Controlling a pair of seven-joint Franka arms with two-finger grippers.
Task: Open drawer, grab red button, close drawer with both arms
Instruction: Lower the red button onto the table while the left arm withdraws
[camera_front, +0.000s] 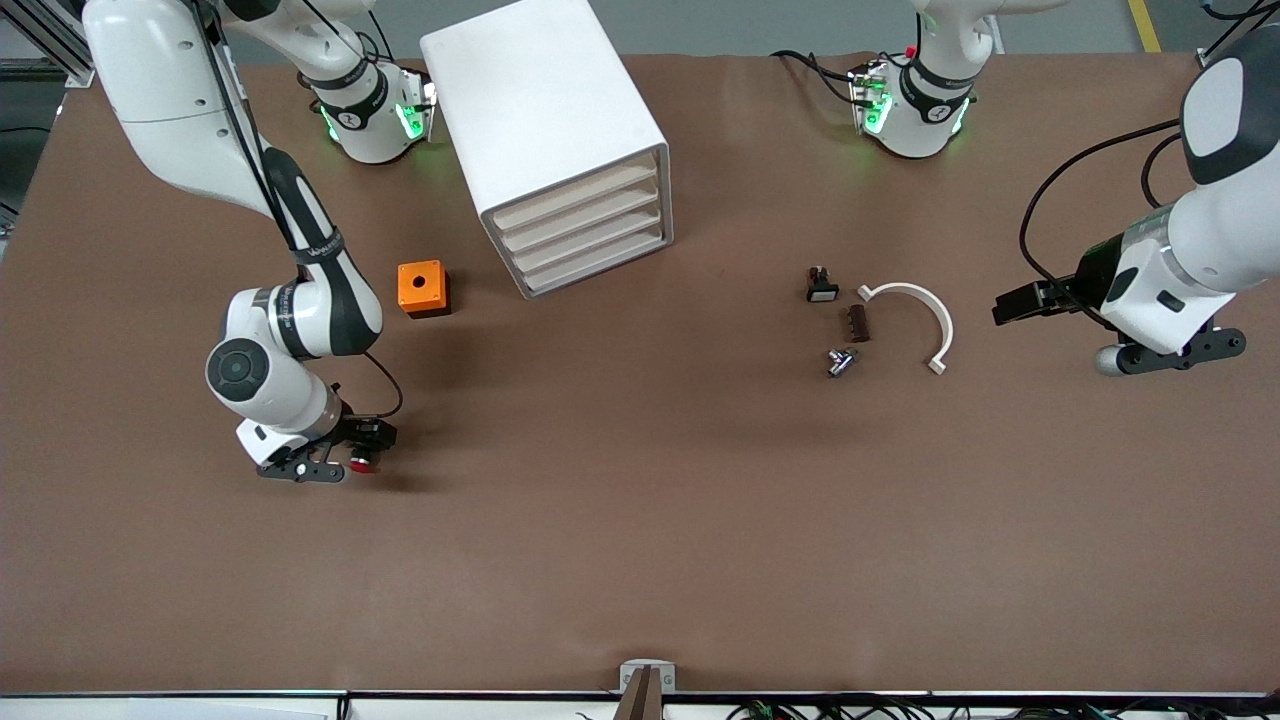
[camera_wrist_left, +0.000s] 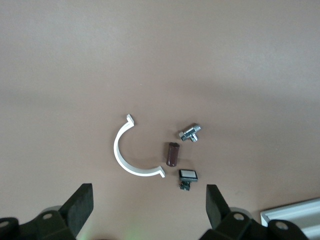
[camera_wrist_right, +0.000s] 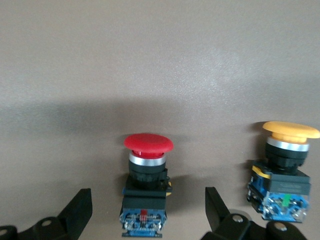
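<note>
- Hovering low over the red button in the lower left of the front view, right gripper (camera_front: 335, 466) has its fingers spread wide, gripping nothing.
- button (camera_wrist_right: 145, 187) sits between the right gripper's fingers (camera_wrist_right: 80, 210) in the right wrist view, gaps on both sides, not touching; red cap, black body, blue rear part, lying on its side. In the front view only its red cap (camera_front: 361, 464) shows, at the gripper.
- orange-capped button (camera_wrist_right: 284, 172) stands just beside the red one, apart from it, lying on its side; a small green mark on its blue base.
- left gripper (camera_front: 1170, 357) is moving at the right edge of the front view, fingers spread wide, empty.
- cabinet (camera_front: 545, 120) upper centre of the front view; drawer (camera_front: 575, 190) is the top one of four, its front flush with the other three.
- orange cube (camera_front: 423, 288) with a hole, between the cabinet and the right arm's forearm.
- Centre right of the front view, a cluster: white curved clamp (camera_front: 925, 320), brown cylinder (camera_front: 858, 322), small metal fitting (camera_front: 840, 361), small black switch (camera_front: 822, 286); all apart from each other.
- Writing: dark band on the right arm's forearm has white lettering, too small to read. No other legible labels.
</note>
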